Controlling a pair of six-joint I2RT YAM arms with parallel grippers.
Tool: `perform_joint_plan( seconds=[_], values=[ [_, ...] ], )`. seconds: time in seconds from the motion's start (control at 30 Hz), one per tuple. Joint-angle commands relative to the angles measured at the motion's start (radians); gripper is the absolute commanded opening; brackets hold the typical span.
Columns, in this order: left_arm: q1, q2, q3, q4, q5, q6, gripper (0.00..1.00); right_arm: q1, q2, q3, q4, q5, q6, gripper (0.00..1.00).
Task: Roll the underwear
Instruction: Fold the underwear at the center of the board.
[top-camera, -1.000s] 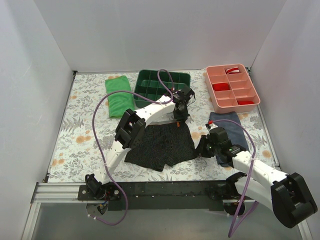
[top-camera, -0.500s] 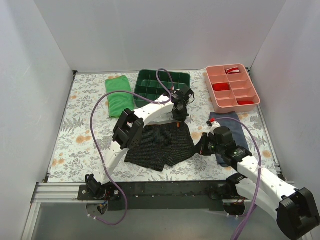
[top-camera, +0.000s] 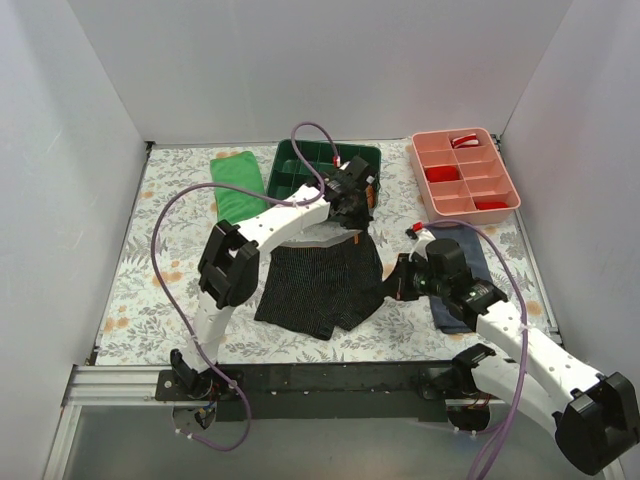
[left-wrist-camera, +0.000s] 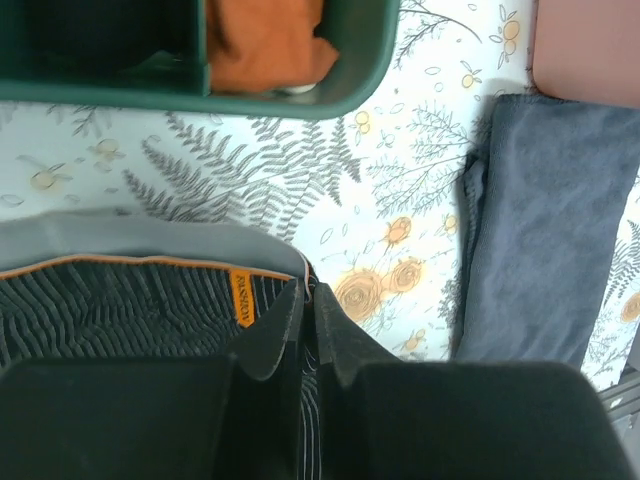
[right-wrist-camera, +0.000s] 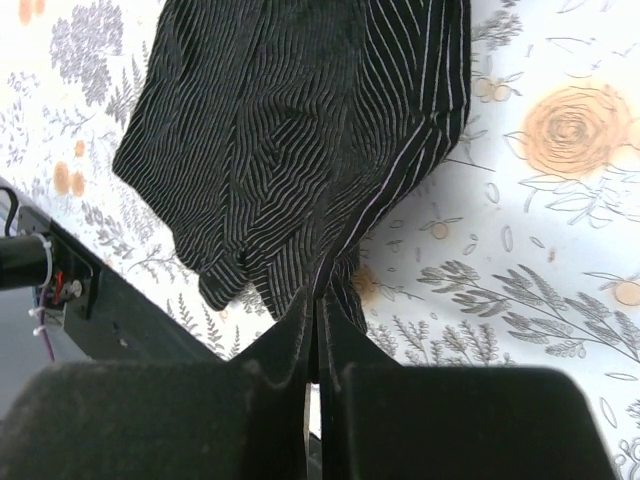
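Observation:
The underwear (top-camera: 318, 285), black with pale pinstripes, lies in the middle of the table and is partly lifted. Its grey waistband (left-wrist-camera: 150, 240) and orange tag (left-wrist-camera: 241, 299) show in the left wrist view. My left gripper (top-camera: 350, 215) is shut on the right end of the waistband and holds it above the table; it also shows in the left wrist view (left-wrist-camera: 308, 300). My right gripper (top-camera: 393, 285) is shut on the right leg hem of the underwear (right-wrist-camera: 300, 150) and lifts it; it also shows in the right wrist view (right-wrist-camera: 315, 305).
A green divided bin (top-camera: 305, 170) holding an orange cloth (left-wrist-camera: 265, 45) stands just behind the left gripper. A green folded cloth (top-camera: 238, 190) lies at the back left. A pink tray (top-camera: 465, 175) stands at the back right. A navy folded garment (top-camera: 462, 260) lies beside the right arm.
Both grippers have closed on the underwear's right edge and lifted it. The left gripper moved up and back with the waistband; the right gripper moved up with the leg hem.

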Motion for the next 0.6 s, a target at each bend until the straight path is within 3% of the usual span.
perform_joint_plan(
  seconds=[0.0,0.57],
  values=[
    [0.027,-0.144,-0.109,0.036,-0.040,0.010,0.00,0.055,0.030,0.079,-0.015,-0.007,-0.015,0.01],
    [0.198,-0.445,-0.522,0.185,0.035,0.047,0.00,0.335,0.260,0.263,0.012,0.129,0.057,0.01]
  ],
)
